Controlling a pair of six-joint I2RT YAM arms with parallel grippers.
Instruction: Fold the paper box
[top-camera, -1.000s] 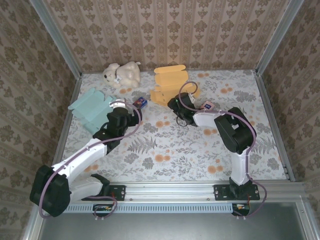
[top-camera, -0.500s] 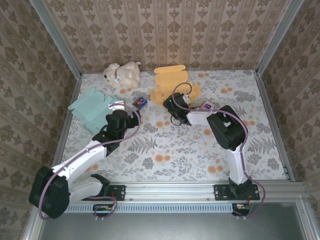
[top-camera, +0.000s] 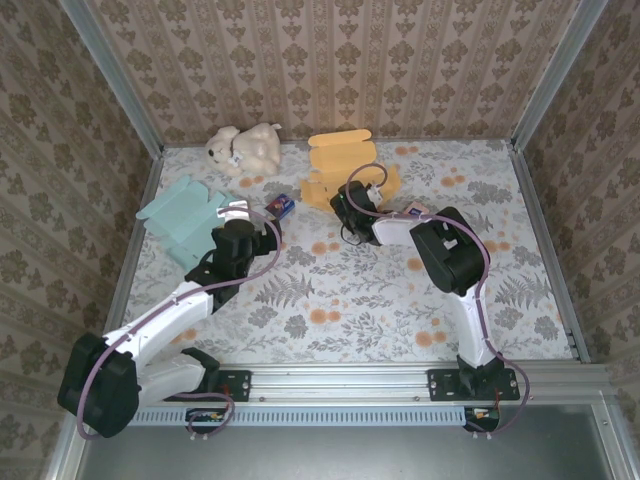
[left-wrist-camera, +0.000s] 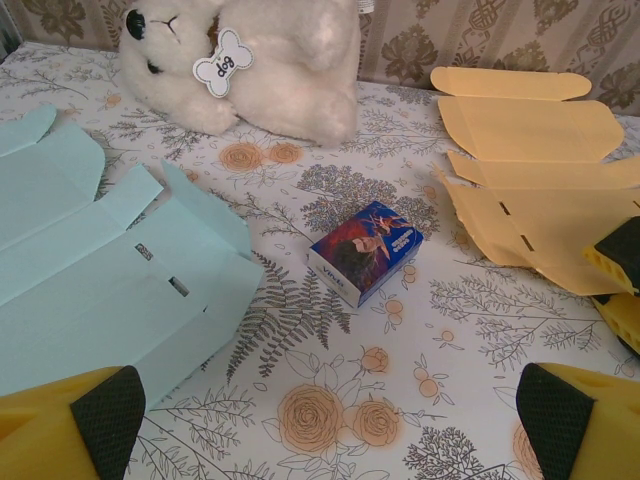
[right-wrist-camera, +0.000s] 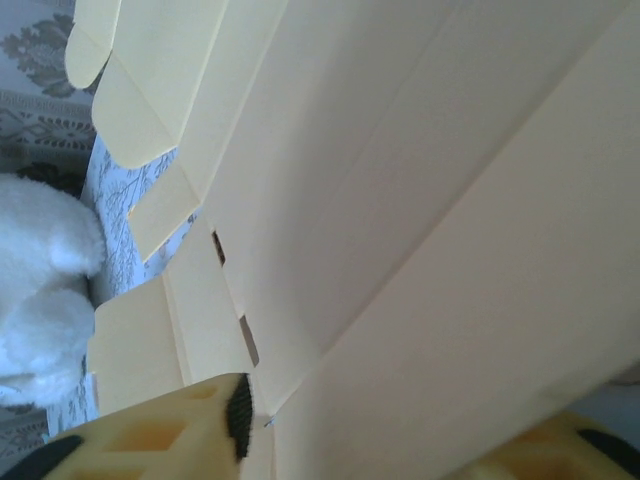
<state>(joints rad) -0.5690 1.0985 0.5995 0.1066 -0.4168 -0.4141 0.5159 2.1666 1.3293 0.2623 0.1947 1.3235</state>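
Low in the left wrist view, 2 yellow fingers (left-wrist-camera: 60, 430) with black pads in the bottom corners, spread wide: left claw (left-wrist-camera: 330, 415) released, gripping nothing, level above the floral desk (left-wrist-camera: 300, 360). In the top view, left arm (top-camera: 170, 315) stretched from the lower left corner diagonally up and right, ending with that claw left of centre.

Just past the claw, at mid frame, a small blue box (left-wrist-camera: 365, 250) with a printed cartoon picture; lettering on its side too small to read. To the left, a teal box blank (left-wrist-camera: 90, 280), flat and unfolded. On the right, the orange paper box (left-wrist-camera: 530, 190), flat on the desk with flaps out, at upper centre in the top view. Farthest, upper left, a white plush dog (left-wrist-camera: 270, 60) wearing a bone-shaped tag (left-wrist-camera: 222, 65) with 3 dark letters, apparently "dog" seen upside down.

Right arm (top-camera: 470, 310) rising from the lower right base, bent at the elbow, forearm pointing left, right claw (top-camera: 347, 203) at the orange box's near edge. In the right wrist view, orange panels across the frame and 1 black pad (right-wrist-camera: 238, 415) against a flap edge at the bottom. Cannot tell whether clenched on the flap or merely around it.
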